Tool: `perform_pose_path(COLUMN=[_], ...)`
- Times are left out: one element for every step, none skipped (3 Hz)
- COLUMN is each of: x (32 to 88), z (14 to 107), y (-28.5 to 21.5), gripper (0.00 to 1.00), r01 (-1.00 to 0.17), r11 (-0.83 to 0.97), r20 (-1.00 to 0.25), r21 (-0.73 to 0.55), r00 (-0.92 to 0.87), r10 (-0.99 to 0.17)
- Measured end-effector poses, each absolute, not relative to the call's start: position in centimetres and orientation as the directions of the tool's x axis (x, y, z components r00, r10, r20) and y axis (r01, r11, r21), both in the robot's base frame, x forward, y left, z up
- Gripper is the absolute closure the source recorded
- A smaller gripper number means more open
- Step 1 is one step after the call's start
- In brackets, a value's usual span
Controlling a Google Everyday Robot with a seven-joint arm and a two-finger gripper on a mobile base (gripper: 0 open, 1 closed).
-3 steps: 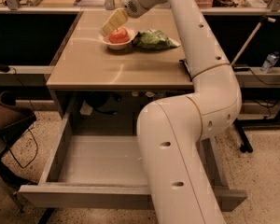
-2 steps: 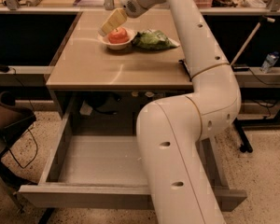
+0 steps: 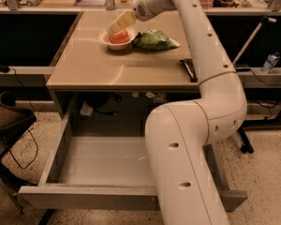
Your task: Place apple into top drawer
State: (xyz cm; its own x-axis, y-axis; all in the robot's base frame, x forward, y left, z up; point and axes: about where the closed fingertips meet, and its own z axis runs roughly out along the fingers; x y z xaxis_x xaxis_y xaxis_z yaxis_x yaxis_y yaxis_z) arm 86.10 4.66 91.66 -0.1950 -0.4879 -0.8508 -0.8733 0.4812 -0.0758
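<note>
The red-orange apple [image 3: 119,36] lies in a white bowl [image 3: 116,43] at the far side of the tan table [image 3: 107,69]. My gripper [image 3: 120,23] reaches from the right and hangs just above the apple, its pale fingers slanting down toward the bowl. The top drawer [image 3: 98,198] is pulled out below the table's front edge, with its grey inside showing and its flat front panel nearest the camera. My white arm covers the drawer's right part.
A green crinkled bag [image 3: 153,40] lies right of the bowl. A dark flat object [image 3: 189,69] sits at the table's right edge. A brown chair [image 3: 7,121] stands at the left. A water bottle [image 3: 270,62] stands on a ledge at the right.
</note>
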Motion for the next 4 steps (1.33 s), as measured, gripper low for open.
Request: perform_pose_path(x=[86.4, 86.9, 86.9, 87.5], z=[91.6, 89.3, 89.3, 88.9], y=[4.6, 6.9, 6.9, 6.5], gripper=[0.0, 0.0, 0.0, 0.0], r01=[-0.869, -0.869, -0.869, -0.853], r11=[0.489, 0.494, 0.494, 0.521], r20=[-0.855, -0.834, -0.834, -0.838], r21=[-0.075, -0.038, -0.038, -0.027], r00=[-0.196, -0.245, -0.245, -0.264], r10=[-0.481, -0.494, -0.494, -0.477])
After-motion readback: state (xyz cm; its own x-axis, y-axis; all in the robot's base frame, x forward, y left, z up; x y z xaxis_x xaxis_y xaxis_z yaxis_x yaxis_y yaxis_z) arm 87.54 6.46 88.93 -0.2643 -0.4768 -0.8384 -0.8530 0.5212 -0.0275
